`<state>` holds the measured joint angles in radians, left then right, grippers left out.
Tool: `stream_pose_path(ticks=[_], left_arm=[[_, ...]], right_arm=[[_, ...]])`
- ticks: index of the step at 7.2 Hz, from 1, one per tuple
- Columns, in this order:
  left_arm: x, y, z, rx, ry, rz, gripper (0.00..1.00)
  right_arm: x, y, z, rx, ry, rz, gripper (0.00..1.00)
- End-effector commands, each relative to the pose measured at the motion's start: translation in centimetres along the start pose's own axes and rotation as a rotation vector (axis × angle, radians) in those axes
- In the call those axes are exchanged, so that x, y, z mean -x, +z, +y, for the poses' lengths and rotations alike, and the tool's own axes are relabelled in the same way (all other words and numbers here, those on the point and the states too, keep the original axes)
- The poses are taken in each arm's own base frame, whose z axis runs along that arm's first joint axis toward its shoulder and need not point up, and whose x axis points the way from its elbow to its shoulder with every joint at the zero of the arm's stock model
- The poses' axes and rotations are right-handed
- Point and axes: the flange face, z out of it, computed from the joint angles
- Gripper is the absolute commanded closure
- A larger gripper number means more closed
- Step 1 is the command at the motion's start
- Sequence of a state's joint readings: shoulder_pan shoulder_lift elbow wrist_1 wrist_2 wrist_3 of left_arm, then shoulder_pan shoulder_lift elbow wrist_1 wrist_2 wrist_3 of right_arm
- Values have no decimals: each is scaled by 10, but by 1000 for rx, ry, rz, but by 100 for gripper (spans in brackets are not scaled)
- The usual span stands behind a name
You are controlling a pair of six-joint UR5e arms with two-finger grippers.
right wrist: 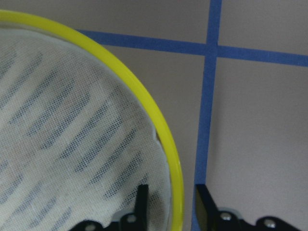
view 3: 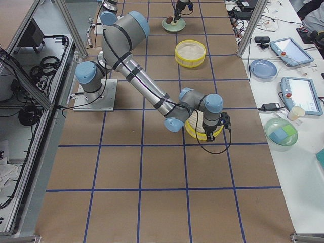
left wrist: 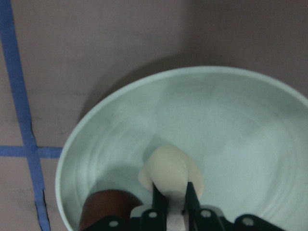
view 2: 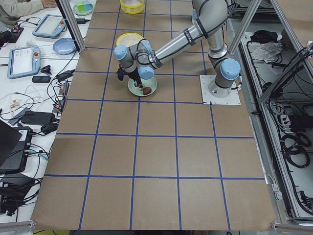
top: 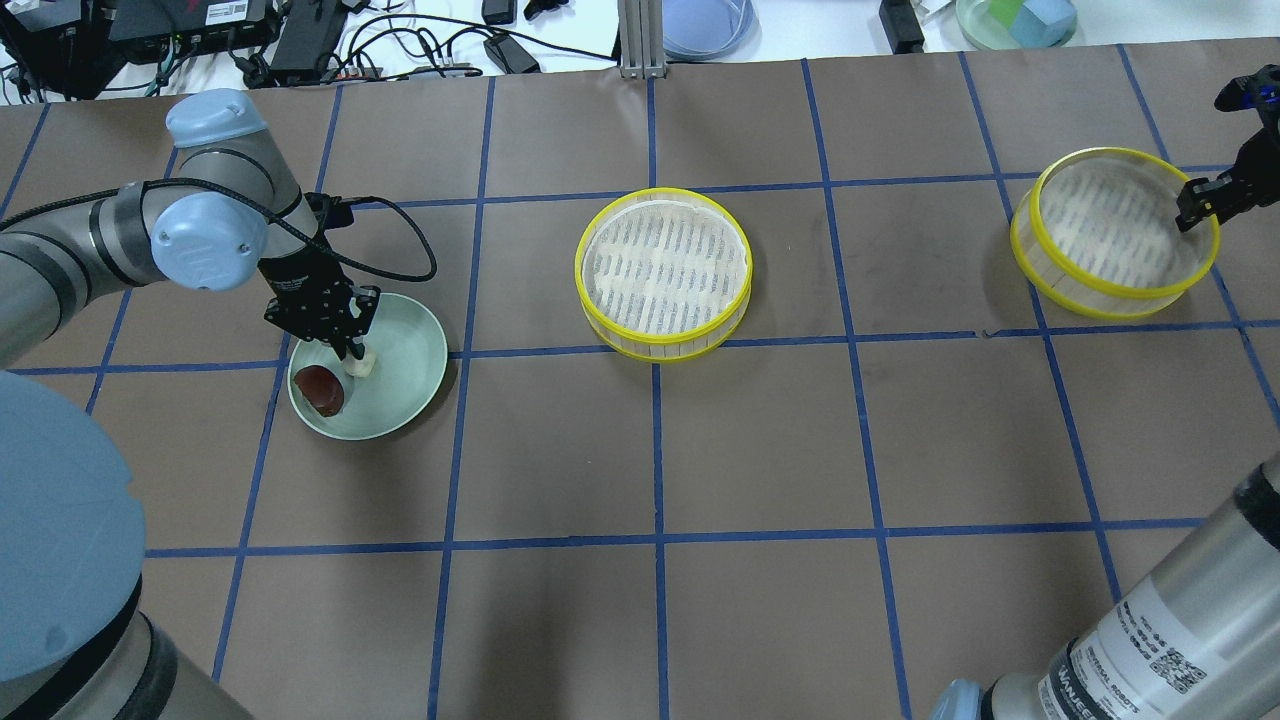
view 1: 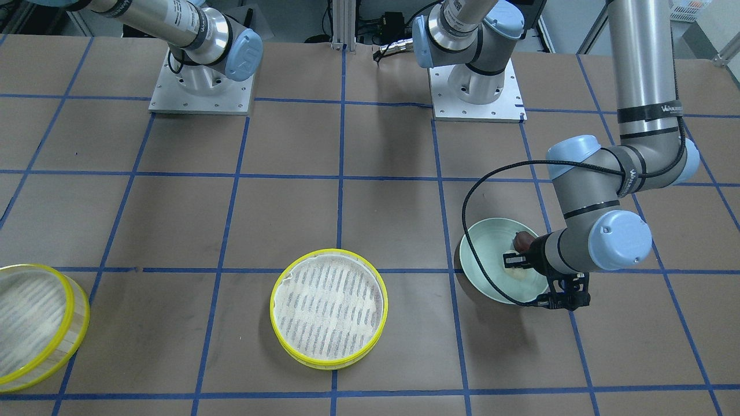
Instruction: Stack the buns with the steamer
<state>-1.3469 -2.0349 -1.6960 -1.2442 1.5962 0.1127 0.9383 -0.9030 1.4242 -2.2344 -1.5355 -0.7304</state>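
Observation:
The cream-white bun (left wrist: 168,166) and the dark reddish-brown bun (top: 318,388) lie side by side in a mint-green plate (top: 412,345) on my left. My left gripper (top: 352,352) reaches down into the plate and is shut on the cream bun, as the left wrist view (left wrist: 172,198) shows. One yellow-rimmed steamer (top: 663,265) stands empty at mid-table. A second steamer (top: 1105,220) is at the far right. My right gripper (top: 1197,205) straddles its rim (right wrist: 130,82), one finger inside and one outside, closing on it.
Blue tape lines grid the brown table. The two arm bases (view 1: 201,86) (view 1: 477,92) stand at the robot's side. Cables, a blue dish and a green dish lie beyond the far table edge (top: 700,20). The left arm's cable (top: 400,215) loops over the plate.

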Motion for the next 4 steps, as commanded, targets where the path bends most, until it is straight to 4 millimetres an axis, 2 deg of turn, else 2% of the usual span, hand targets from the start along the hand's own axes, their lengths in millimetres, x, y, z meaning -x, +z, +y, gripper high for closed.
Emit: stream_pose_path(ticks=[1,3,4], left_arm=[[-5,-59,-16,-116,-139,50,100],[-38,-114,-22,-214,-261,233,100],[-74,-129,-20,-244,-284,348,100]], right_arm=[[2,-2,1,4,4,-2,98],[2,-9,2,4,21,0,100],[2,-27,1,-12,25,17,100]])
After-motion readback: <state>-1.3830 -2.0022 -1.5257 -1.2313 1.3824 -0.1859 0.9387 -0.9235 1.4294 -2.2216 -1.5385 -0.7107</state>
